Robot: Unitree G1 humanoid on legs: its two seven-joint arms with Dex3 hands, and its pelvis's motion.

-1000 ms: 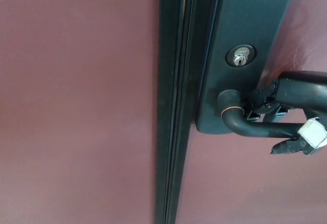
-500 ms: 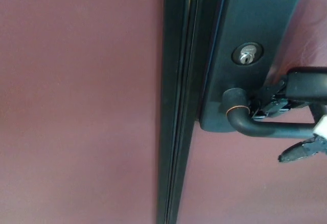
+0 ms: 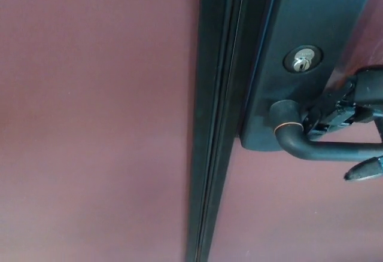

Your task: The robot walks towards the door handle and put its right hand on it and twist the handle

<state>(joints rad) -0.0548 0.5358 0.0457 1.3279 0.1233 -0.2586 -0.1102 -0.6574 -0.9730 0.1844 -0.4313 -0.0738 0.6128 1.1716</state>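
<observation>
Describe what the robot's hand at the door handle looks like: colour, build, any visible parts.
Only the right hand shows, at the picture's right edge. It is black, with a broad smooth casing above and exposed jointed linkages with small metal-looking parts near the door handle. One tapered black fingertip pokes out lower down. No left hand is in view.

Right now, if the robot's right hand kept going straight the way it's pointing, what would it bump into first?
The right hand reaches in from the picture's right, pointing left along the door handle. Going straight on, it would probably first meet the handle's round base on the dark plate, though depth is hard to judge.
</observation>
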